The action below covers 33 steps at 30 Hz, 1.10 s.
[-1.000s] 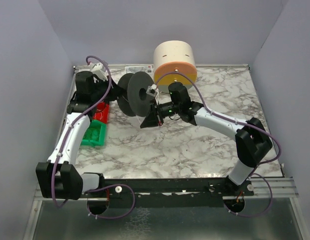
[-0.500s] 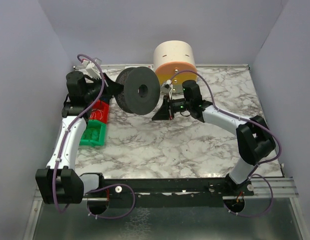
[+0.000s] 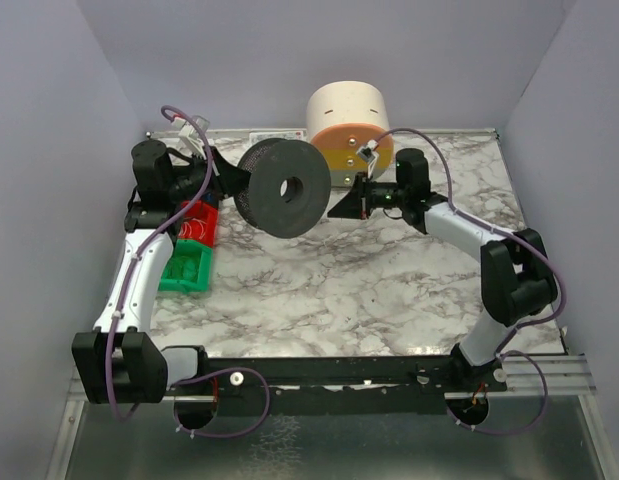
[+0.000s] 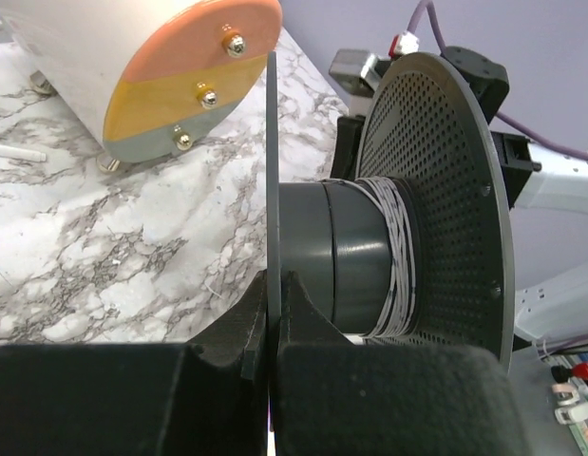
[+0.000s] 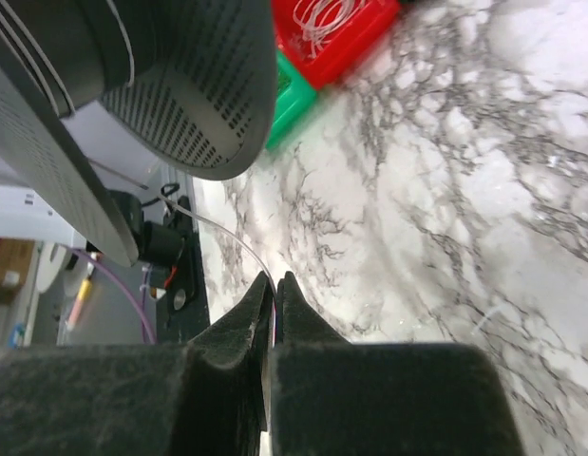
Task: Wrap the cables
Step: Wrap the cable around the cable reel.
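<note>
A dark grey spool (image 3: 289, 188) hangs above the table's back left, its flat face turned toward the top camera. My left gripper (image 3: 224, 178) is shut on the spool's thin flange (image 4: 272, 171), one finger on each side. Pale cables (image 4: 393, 256) are wound round the hub beside the perforated flange (image 4: 436, 190). My right gripper (image 3: 341, 210) sits just right of the spool and is shut on one thin pale cable (image 5: 227, 237), which arcs away from the fingertips toward the spool (image 5: 180, 76).
A white cylinder with an orange face (image 3: 349, 125) stands at the back, close behind my right gripper. A red bin (image 3: 201, 222) holding pale strands and a green bin (image 3: 187, 268) lie along the left edge, under my left arm.
The left arm has turned the spool from a slant to more nearly face-on and shifted it slightly right. The right gripper has drawn back to the right, toward the cylinder, still pinching the cable.
</note>
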### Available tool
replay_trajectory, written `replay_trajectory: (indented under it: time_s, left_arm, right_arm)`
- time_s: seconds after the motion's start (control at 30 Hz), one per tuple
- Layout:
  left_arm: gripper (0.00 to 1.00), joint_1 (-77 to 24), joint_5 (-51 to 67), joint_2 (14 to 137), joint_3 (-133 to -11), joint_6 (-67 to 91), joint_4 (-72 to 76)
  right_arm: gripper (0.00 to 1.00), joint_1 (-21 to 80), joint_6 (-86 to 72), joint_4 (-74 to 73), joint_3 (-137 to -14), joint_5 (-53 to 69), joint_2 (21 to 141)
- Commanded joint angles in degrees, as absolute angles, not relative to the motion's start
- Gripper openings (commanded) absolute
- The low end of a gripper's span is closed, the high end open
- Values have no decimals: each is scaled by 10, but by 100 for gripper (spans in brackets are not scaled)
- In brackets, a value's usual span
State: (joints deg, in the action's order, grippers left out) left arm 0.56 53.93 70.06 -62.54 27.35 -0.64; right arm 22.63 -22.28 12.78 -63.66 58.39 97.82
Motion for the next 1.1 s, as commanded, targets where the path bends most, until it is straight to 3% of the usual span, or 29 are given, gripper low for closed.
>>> replay_trajectory:
  time_s: [0.0,0.2,0.5,1.07]
  left_arm:
    - [0,1,579,705,-656,241,-16]
    - [0,-21,594,713,-666,218,-36]
    - [0,-65,538,724,-723,44,-208]
    - [0,-131,441,723,-737,-85,-289]
  right_arm:
    - [0,202,-262,149,-629,579,957]
    - [0,197,-300,171,-613,557,934]
    - [1,161,-382,200,-636,588,935]
    - [0,138,-435,214,-659,609,948]
